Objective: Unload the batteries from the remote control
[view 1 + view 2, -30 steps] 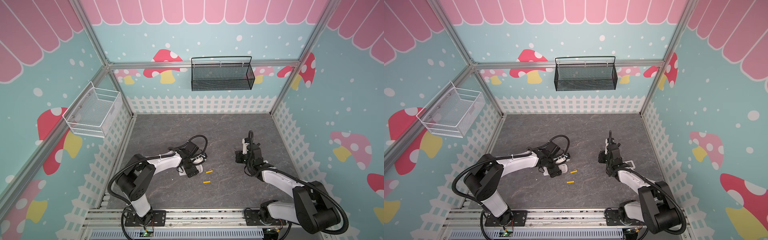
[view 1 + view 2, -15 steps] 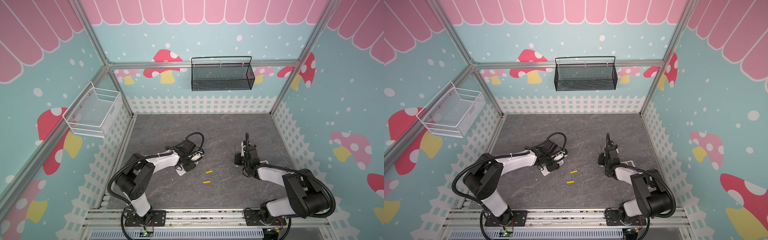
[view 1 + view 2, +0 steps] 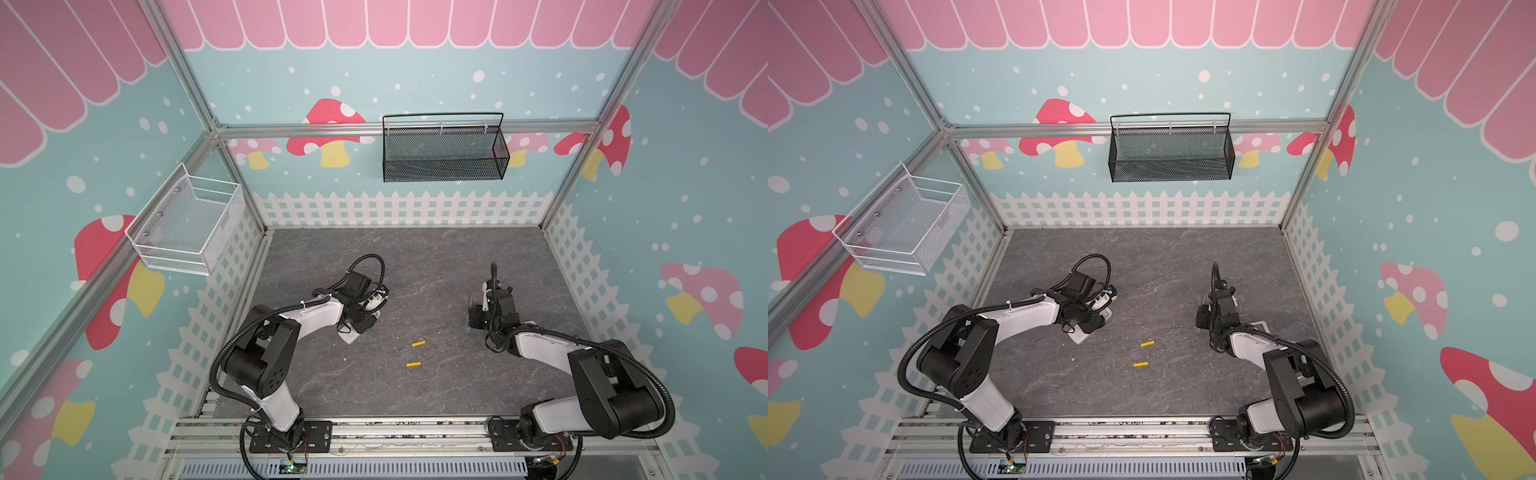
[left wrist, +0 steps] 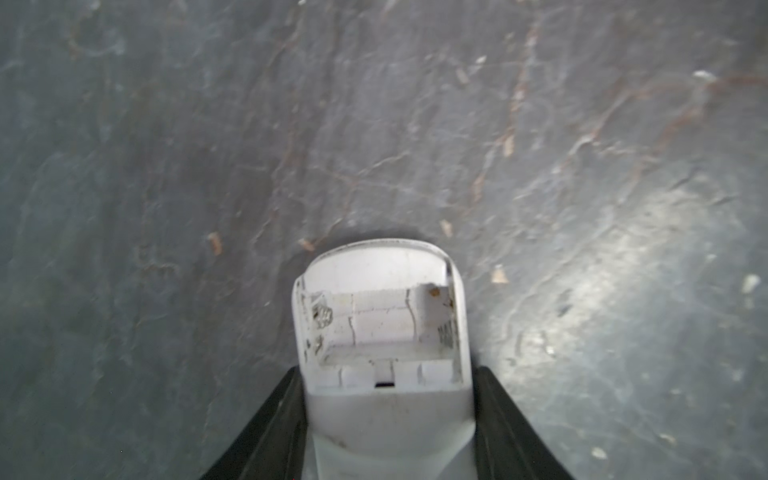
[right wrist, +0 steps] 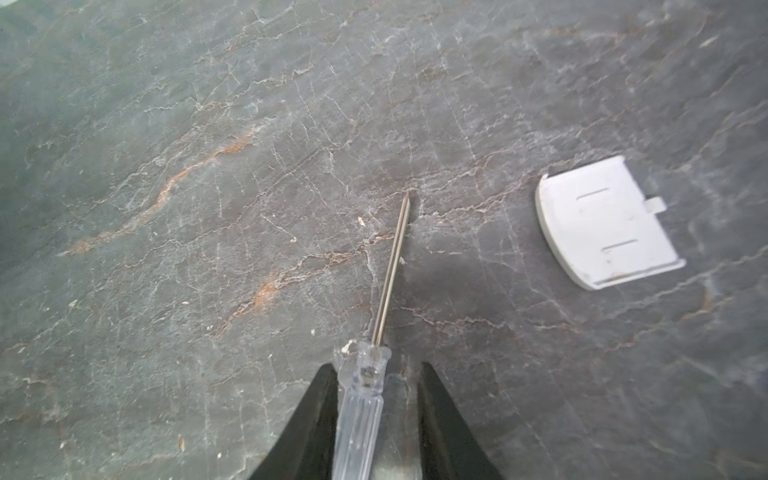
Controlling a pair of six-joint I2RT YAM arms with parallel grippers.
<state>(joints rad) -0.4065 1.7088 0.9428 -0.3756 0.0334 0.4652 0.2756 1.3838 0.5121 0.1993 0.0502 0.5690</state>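
In both top views two yellow batteries (image 3: 418, 343) (image 3: 1147, 343) lie on the grey table (image 3: 415, 257), between the arms and nearer the front; the left gripper (image 3: 360, 325) holds the white remote control (image 3: 348, 336) to their left.

Left wrist view: the fingers (image 4: 270, 432) press the remote control's (image 4: 380, 324) sides; its battery bay (image 4: 382, 328) is uncovered.

Right wrist view: the right gripper (image 5: 377, 370) stands parted around the screwdriver (image 5: 360, 407), one finger clear of its handle; the battery cover (image 5: 602, 224) lies apart.

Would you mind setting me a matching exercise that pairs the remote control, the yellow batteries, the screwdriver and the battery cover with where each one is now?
1 remote control
2 yellow batteries
3 screwdriver
4 battery cover

A lying loose near the middle of the table
B flat on the table, off to the screwdriver's side
C held by the left gripper, compartment empty
D between the open jaws of the right gripper

Pairs: 1-C, 2-A, 3-D, 4-B
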